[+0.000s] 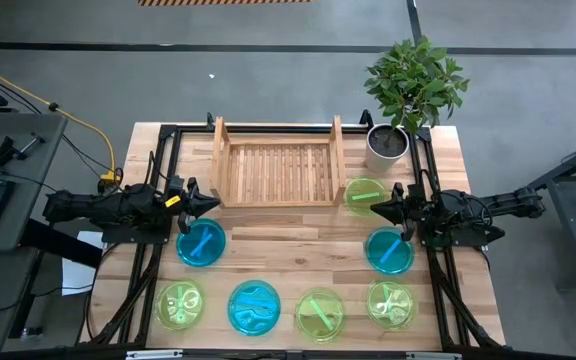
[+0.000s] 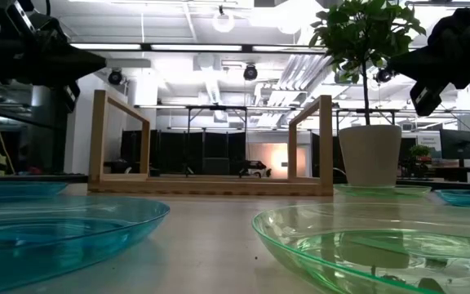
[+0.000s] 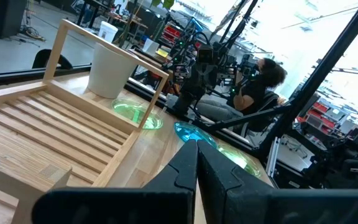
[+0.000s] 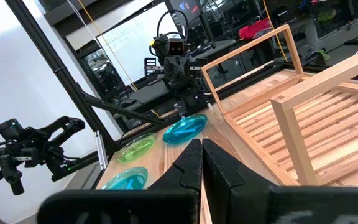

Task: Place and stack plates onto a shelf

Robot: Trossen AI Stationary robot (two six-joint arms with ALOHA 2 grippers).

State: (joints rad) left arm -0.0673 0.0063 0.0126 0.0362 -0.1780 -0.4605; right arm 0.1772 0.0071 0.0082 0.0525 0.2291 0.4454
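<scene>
Left tool [image 1: 211, 204], fingers pressed together and empty, hovers beside the shelf [image 1: 278, 172] over a cyan plate [image 1: 201, 243]; right tool [image 1: 375, 209], likewise closed and empty, hovers above another cyan plate [image 1: 365, 193]; shelf empty at the tabletop's [image 1: 288, 245] rear; seven plates lie flat on the tabletop

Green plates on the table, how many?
4: one green plate beside the shelf near the potted plant; three in the front row. None looks hidden.
</scene>
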